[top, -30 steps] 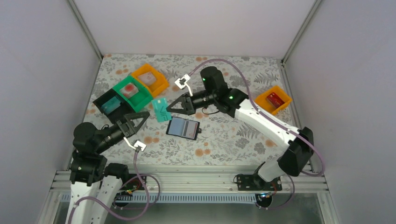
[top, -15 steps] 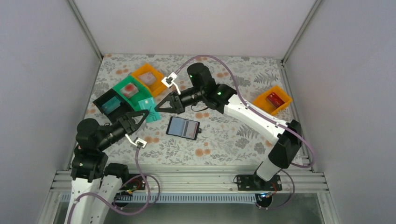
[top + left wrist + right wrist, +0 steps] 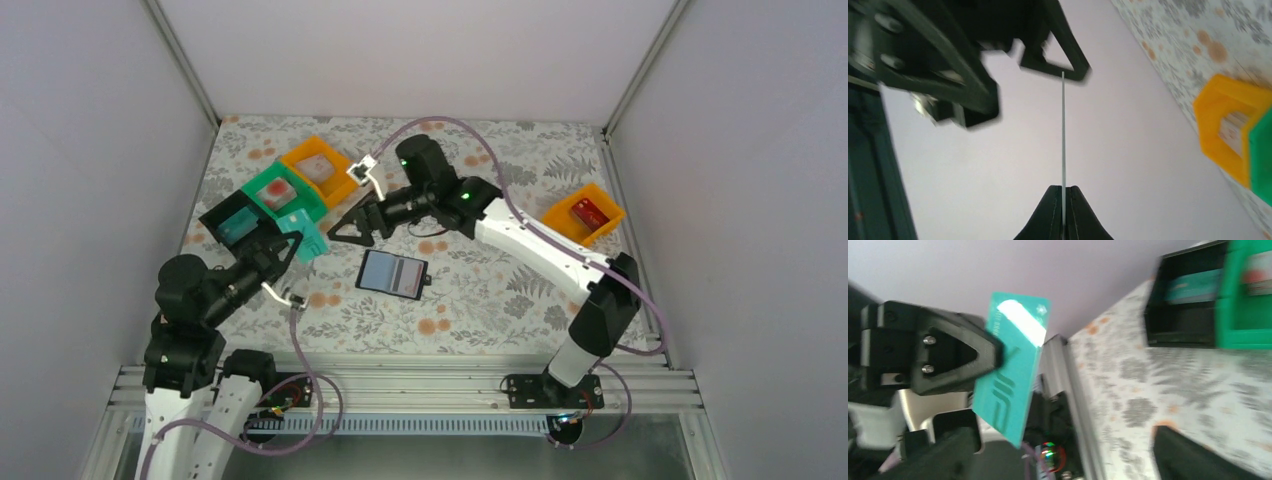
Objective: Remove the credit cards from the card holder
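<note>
While the left gripper (image 3: 293,245) clamps a teal card (image 3: 312,240), the right gripper (image 3: 338,230) stands open.
Right jaws gape at the card's far edge, contact unclear; the holder (image 3: 392,273) lies open on the table (image 3: 490,295) nearby.

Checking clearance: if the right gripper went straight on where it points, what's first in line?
The teal card, pinched by the left gripper; it sits right ahead of the right gripper. Depth is hard to judge.
</note>
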Robot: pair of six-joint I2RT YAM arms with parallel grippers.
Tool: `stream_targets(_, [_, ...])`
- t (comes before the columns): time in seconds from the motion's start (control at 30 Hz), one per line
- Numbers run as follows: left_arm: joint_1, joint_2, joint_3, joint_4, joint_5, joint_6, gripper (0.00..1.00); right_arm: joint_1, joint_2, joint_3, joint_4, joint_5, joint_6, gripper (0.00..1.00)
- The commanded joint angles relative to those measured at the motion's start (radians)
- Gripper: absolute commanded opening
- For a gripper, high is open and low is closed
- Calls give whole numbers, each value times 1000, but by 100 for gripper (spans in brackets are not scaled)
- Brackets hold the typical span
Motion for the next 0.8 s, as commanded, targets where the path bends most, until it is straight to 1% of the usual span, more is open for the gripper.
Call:
stream_targets(0.0, [2, 46, 44, -61, -317, 146, 2, -85, -146, -51, -32, 298, -50, 99])
stream_targets(0.1, [2, 184, 153, -168, -567, -76, 2, -128, -265, -117, -54, 506, -61, 99])
stream_targets(0.17, [2, 313, 266, -249, -721, -293, 3, -138, -340, -151, -74, 622, -86, 99])
stream_targets(0.23, [3, 472, 416, -355, -819, -556, 2, -148, -412, -198, -70, 723, -115, 99])
stream_targets(0.27, [5, 561, 499, -427, -853, -704, 2, -153, -443, -224, -62, 764, -118, 99])
stream_targets(0.33, [8, 714, 639, -591, -862, -961, 3, -159, -507, -276, -49, 868, -101, 99])
stream_targets(0.4, [12, 820, 702, -707, -843, -1164, 2, -161, -564, -330, -22, 948, -91, 99])
stream_targets(0.47, [25, 878, 675, -722, -833, -1251, 2, -164, -611, -375, -1, 988, -89, 99])
stream_targets(0.5, [35, 888, 618, -694, -839, -1265, 2, -164, -627, -386, 3, 998, -89, 99])
stream_targets(0.6, [66, 932, 476, -556, -919, -1269, 2, -166, -640, -408, 4, 1003, -97, 99])
stream_targets(0.7, [104, 1003, 427, -469, -920, -1278, 2, -166, -606, -409, -22, 973, -120, 99])
stream_targets(0.77, [129, 1034, 402, -395, -947, -1254, 2, -166, -578, -395, -48, 960, -130, 99])
